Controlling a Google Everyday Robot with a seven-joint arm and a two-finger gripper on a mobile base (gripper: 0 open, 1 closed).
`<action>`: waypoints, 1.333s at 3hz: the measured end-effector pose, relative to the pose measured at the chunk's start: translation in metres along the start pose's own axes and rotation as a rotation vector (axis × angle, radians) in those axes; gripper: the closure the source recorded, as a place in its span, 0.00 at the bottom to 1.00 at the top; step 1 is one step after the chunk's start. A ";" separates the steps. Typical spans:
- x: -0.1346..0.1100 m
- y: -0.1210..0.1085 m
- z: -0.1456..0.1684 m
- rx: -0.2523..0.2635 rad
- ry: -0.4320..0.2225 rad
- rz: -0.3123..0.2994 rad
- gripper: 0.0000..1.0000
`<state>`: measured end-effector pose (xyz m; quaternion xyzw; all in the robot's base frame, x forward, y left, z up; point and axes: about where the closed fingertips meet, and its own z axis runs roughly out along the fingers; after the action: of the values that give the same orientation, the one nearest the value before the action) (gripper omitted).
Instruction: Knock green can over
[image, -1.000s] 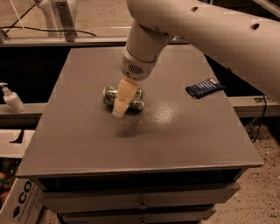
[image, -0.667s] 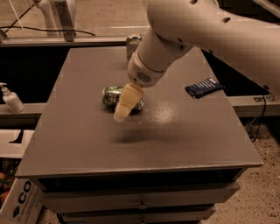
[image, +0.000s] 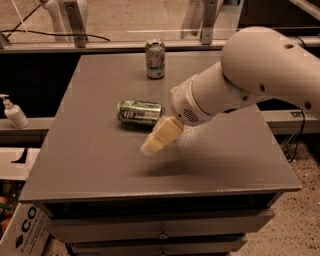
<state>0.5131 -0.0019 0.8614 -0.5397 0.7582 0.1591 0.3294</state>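
Grey worktop (image: 100, 165): green can (image: 141, 111) lies on its side, end effector (image: 151, 145) just beside (open or closed: cannot tell).

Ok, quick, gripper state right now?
Gripper: open or shut cannot be told; it hangs above the table just in front of the green can, not touching it; the can lies on its side.

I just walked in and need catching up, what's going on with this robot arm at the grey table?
The robot's white arm holds its pincer low over the grey table, just in front of the shiny green soda can, apparently not touching it. That can lies on its side near the table's middle, so the knock-over looks done. A white and silver can stands upright near the far edge.
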 end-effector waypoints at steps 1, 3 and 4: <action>0.000 0.000 0.000 0.000 0.000 0.000 0.00; 0.013 -0.009 -0.003 -0.035 -0.062 -0.019 0.00; 0.042 -0.016 -0.011 -0.040 -0.093 0.019 0.00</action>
<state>0.5162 -0.0443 0.8426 -0.5308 0.7440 0.2023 0.3520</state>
